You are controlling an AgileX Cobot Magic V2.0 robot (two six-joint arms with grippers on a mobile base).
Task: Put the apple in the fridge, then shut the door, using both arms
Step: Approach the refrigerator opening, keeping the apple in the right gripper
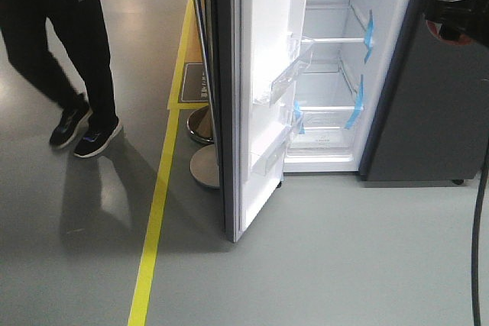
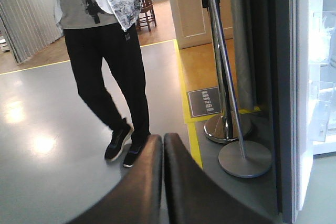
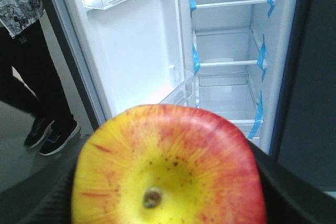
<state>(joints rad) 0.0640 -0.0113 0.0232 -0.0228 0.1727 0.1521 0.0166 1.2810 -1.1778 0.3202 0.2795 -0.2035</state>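
Between the fingers point(image 3: 294, 192) of the right hand point(image 1: 457, 4), the apple point(image 3: 168, 166) sits clamped, stem dimple toward the wrist camera, out in front of the open fridge point(image 1: 330, 13) and not yet inside it. We judge the apple to be firm, fairly light and smooth-skinned: it will bear a moderate squeeze, but the waxy skin can slip, and hard pressure or a drop will bruise it. We advise taking hold across the widest part, on opposite sides, as the hand does now. The right arm is held high at the right edge of the front view, before the plain dark grey panel point(image 1: 435, 112), and its wrist view looks straight at the clear shelves point(image 3: 226, 63). The left hand point(image 2: 163, 182) has its two fingers pressed together with nothing between them. It points past the outer edge of the door point(image 1: 263, 74), which stands wide open, toward the floor point(image 2: 47, 171). We judge this arm well placed to push the door shut once the apple is shelved.
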